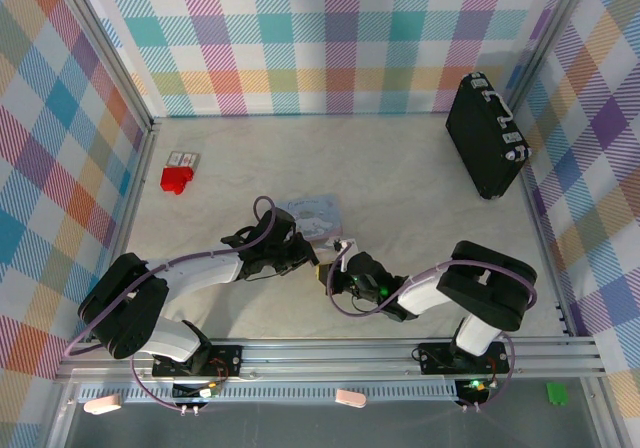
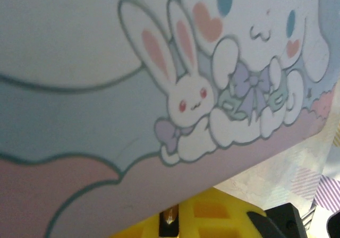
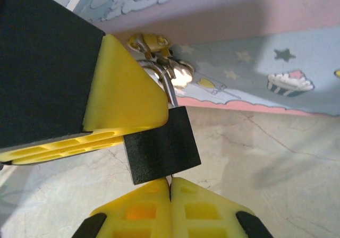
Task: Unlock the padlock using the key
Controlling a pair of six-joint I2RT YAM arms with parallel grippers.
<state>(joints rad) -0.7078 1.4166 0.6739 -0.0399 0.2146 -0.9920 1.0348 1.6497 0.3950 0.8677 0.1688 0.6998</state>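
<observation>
Pale marbled worktop (image 1: 400, 178), plaid walls (image 1: 330, 38). Small black padlock (image 3: 162, 145) hangs from pastel tin (image 3: 255, 47) hasp (image 3: 151, 42), mid-worktop. My right fingers (image 3: 207, 211) pressed together, tips touching padlock underside. My left fingers (image 3: 119, 94) against shackle side; they are slightly open.

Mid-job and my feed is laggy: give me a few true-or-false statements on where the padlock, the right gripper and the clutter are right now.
1. The padlock is hooked to the clasp of the pastel tin. True.
2. The right gripper is wide open. False: it is shut, just under the padlock.
3. The black case stands by the left wall. False: it is at the far right.
4. The red block lies at the far left. True.
</observation>
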